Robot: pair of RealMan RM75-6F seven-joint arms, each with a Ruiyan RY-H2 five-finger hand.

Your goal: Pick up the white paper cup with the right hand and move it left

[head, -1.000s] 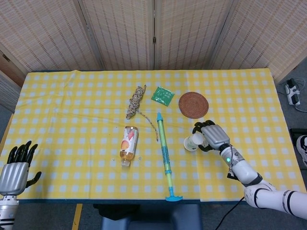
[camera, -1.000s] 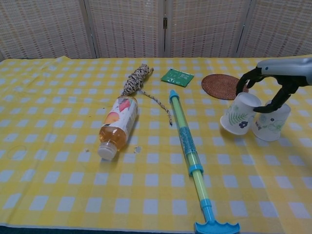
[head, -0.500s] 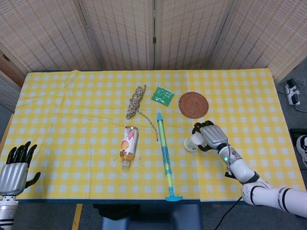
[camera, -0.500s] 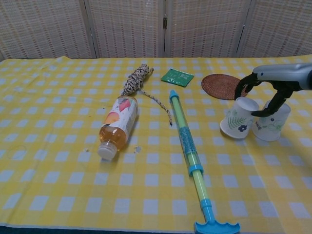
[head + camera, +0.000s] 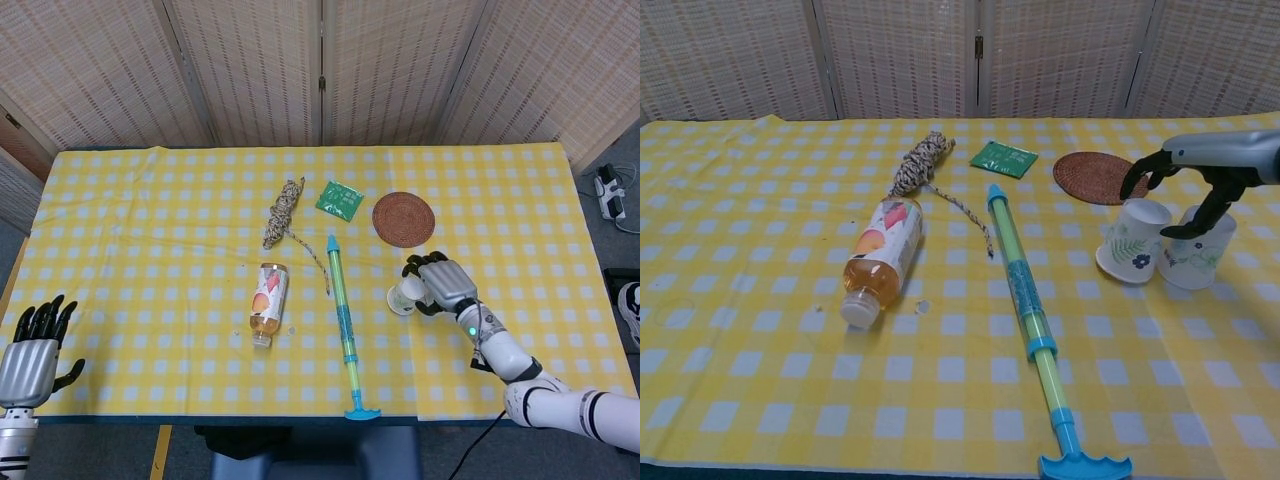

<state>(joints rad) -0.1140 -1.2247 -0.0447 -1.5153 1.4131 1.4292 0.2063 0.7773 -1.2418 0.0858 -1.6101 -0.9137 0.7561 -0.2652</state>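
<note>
The white paper cup (image 5: 1129,243) stood upside down on the checked surface (image 5: 760,300), just beside a second cup (image 5: 1196,250), with the right hand (image 5: 1200,165) arched over both, fingers curled but gripping neither, while the left hand (image 5: 32,350) hung released at the surface's near-left corner.

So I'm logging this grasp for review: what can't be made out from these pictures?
- Grip: in the chest view the right hand arches over two cups; actual contact is unclear.
- Second cup: in the head view the right hand hides it; only one cup shows.
- Left hand: only at the head view's corner, outside the chest view.
- Green packet: print too small in both views.
</note>
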